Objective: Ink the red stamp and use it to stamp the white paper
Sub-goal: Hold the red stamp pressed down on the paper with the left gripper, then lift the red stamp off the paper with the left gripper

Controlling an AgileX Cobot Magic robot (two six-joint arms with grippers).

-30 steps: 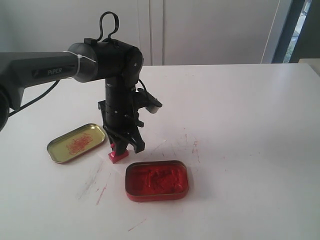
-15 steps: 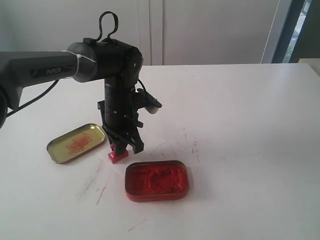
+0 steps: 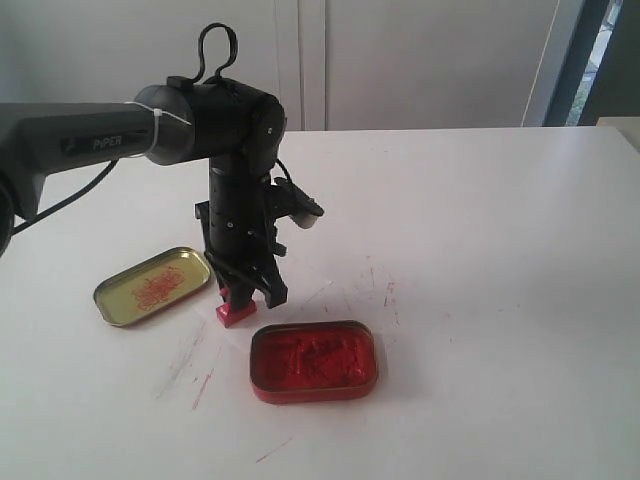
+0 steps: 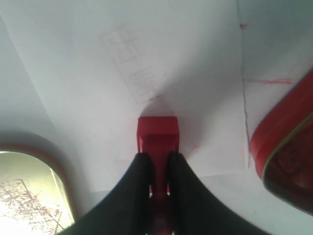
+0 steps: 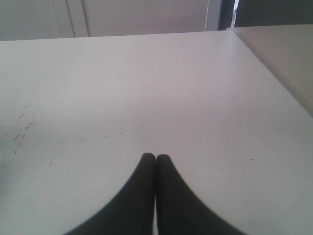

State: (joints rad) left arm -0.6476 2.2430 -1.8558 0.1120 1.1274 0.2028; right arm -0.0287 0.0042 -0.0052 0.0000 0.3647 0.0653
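My left gripper (image 3: 247, 294) (image 4: 157, 157) is shut on the handle of the red stamp (image 3: 236, 313) (image 4: 157, 134). The stamp's oblong base rests on the white paper (image 4: 146, 73), a thin sheet with a faint reddish imprint, lying between the two tins. In the exterior view the paper's edges barely show against the table. Beside the paper lies the tin of lumpy red ink paste (image 3: 314, 360) (image 4: 286, 152). My right gripper (image 5: 156, 157) is shut and empty over bare table; it is out of the exterior view.
The open tin lid (image 3: 152, 286) (image 4: 29, 191), gold inside with red smears, lies on the other side of the stamp. Red scratch marks streak the white table (image 3: 480, 250). A wall stands behind the table's far edge.
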